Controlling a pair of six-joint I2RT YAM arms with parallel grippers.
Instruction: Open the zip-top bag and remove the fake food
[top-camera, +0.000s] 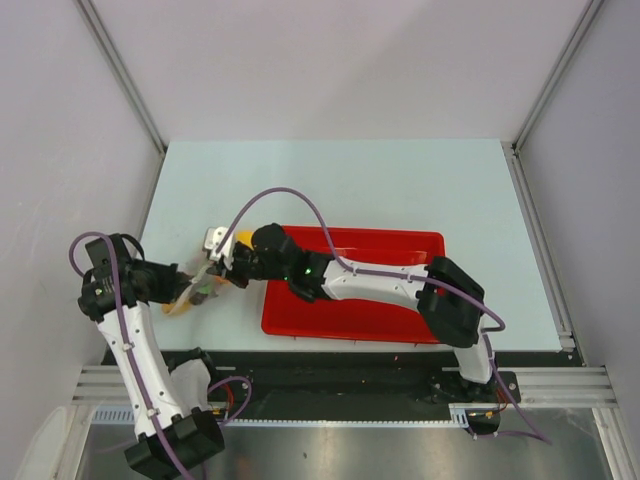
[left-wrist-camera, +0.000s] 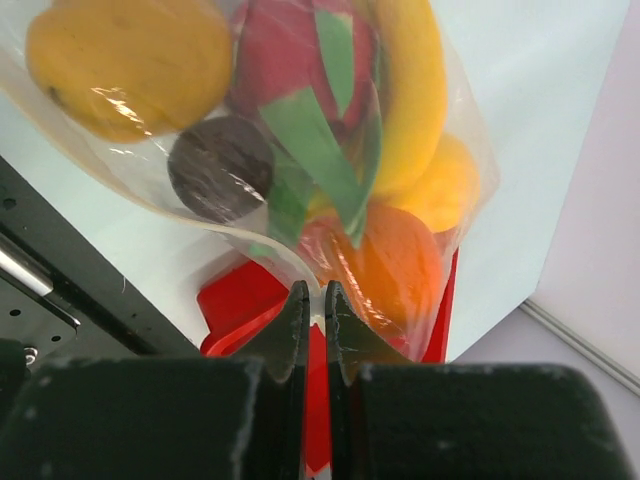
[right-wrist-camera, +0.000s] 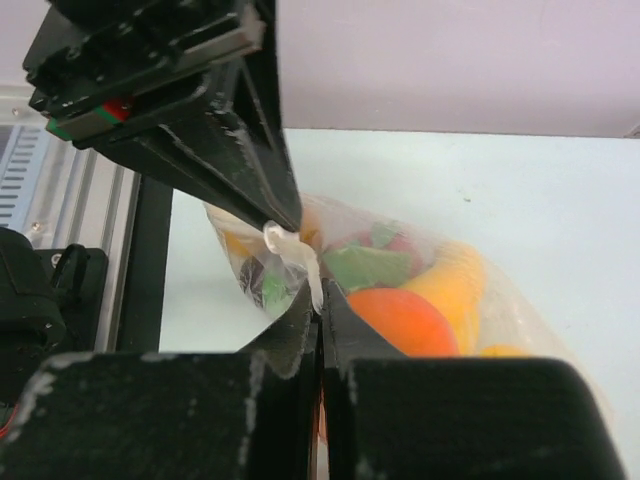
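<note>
Both left gripper (left-wrist-camera: 315, 292) and right gripper (right-wrist-camera: 320, 300) pinch the zip-top bag (left-wrist-camera: 455, 100); fake food (left-wrist-camera: 130, 60) shows plainly only in wrist views.

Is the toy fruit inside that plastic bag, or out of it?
Inside: the fake food shows through the clear zip-top bag, whose plastic wraps around every piece in both wrist views.

In the top view, the zip-top bag (top-camera: 192, 295) is largely covered by the left gripper (top-camera: 198, 287) and right gripper (top-camera: 222, 270) (contents too small to identify). In the left wrist view, the top edge crops the bag and the mango (left-wrist-camera: 130, 60). The red tray (left-wrist-camera: 235, 300) is mostly visible in the top view. Whether the seal is open cannot be determined.
</note>
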